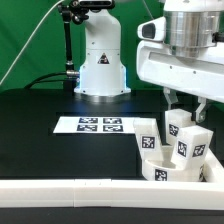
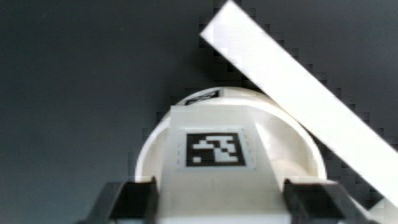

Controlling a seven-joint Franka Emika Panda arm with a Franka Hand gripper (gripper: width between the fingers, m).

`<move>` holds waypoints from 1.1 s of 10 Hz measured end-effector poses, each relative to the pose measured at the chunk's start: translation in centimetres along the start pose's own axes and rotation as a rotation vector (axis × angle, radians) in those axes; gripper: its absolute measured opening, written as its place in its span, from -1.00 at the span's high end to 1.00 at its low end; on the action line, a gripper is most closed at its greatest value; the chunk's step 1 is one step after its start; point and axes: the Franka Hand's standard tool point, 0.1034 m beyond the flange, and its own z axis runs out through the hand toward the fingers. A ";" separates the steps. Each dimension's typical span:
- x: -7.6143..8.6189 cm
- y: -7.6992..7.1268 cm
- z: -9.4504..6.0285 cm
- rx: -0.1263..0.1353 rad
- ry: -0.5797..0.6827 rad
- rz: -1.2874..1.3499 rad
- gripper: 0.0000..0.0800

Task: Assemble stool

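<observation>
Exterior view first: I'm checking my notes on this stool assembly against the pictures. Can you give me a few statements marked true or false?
1. The marker board lies flat on the black table. True.
2. The white legs are spread over the exterior view's left. False: they cluster on the exterior view's right, by the rail.
3. The claw hangs over that cluster. True.
4. In the wrist view, the white part between the claw's fingers bears no tag. False: a black-and-white tag faces the camera.

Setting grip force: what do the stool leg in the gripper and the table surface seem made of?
The stool leg looks like smooth white moulded plastic: straight edges, soft even sheen, a printed tag on its face. The table surface looks matte black, possibly cloth or rubber mat; no glare.
</observation>
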 end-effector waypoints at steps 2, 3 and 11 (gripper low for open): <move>0.0 -0.2 0.0 0.021 -0.004 0.171 0.16; 0.1 -0.3 0.0 0.032 -0.009 0.246 0.16; -0.3 -1.1 0.0 0.079 -0.035 0.739 0.16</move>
